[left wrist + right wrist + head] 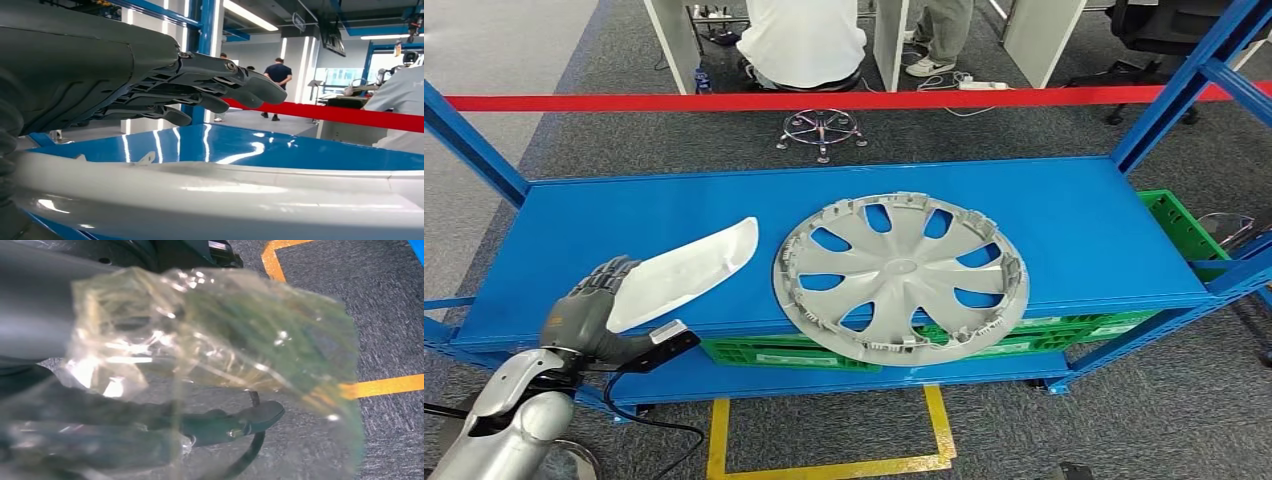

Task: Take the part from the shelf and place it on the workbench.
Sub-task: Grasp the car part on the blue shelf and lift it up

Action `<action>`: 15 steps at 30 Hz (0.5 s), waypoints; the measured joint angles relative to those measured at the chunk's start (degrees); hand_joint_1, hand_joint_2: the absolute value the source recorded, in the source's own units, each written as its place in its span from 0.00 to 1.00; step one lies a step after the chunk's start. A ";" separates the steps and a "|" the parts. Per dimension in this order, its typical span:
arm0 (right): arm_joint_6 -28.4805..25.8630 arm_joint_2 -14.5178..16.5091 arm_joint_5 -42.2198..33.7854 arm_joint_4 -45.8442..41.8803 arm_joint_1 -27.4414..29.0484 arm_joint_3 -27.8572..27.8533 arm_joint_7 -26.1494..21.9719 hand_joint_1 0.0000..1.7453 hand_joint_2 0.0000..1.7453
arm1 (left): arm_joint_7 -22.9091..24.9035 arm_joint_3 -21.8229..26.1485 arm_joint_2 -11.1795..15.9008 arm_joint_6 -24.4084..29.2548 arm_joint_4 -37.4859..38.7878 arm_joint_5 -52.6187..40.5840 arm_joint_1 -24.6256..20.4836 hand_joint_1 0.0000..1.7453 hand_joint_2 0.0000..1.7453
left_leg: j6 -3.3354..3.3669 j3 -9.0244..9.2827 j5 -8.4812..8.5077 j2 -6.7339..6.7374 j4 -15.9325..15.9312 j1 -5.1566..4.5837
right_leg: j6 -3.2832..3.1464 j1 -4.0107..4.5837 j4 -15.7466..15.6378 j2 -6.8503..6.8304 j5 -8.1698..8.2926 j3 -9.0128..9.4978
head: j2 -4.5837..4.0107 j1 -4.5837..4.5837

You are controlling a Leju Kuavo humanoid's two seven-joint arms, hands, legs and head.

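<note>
The blue shelf point(1064, 215) is the landmark here, its top board spanning the head view. Near the middle of that board, toward the front edge and slightly overhanging it, lies a grey wheel cover point(901, 276), flat, spokes up. Left of the wheel cover, well apart from it, lies the white part point(686, 273): a long, curved, blade-like panel whose long axis runs diagonally, from the shelf's front left corner back toward the middle of the board. Below the top board, green crates point(1176, 220) sit on the lower level.

The left hand point(589, 305) is at the near end of the white part, fingers point(227, 85) stretched out above the panel and the thumb side low beside it. The fingers look apart and not yet closed on the panel, so I judge the hand open, poised to clamp. The part therefore extends away from this hand, up and to the right along its long axis; the left arm is plainly the nearer one.

The right hand point(235, 422) hangs over grey carpet behind a crumpled clear film; whether it is open or closed I cannot tell.
</note>
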 joint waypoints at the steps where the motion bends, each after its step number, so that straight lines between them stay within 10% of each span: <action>1: 0.00 0.01 0.01 0.00 0.00 -0.02 0.01 0.00 0.00 | 0.00 0.00 0.00 0.00 0.00 0.00 0.00 0.00 1.00 | 0.00 0.00 0.00 0.00 0.00 0.00 | 0.00 0.00 0.00 0.00 0.00 0.00 | 0.00 0.00; 15: 0.00 0.01 0.02 0.00 0.01 -0.38 0.01 0.00 0.00 | 0.00 0.00 0.01 0.02 0.00 -0.01 0.00 0.01 1.00 | 0.00 0.00 0.00 0.00 0.00 0.00 | 0.00 0.00 0.00 0.00 0.00 0.00 | 0.00 0.00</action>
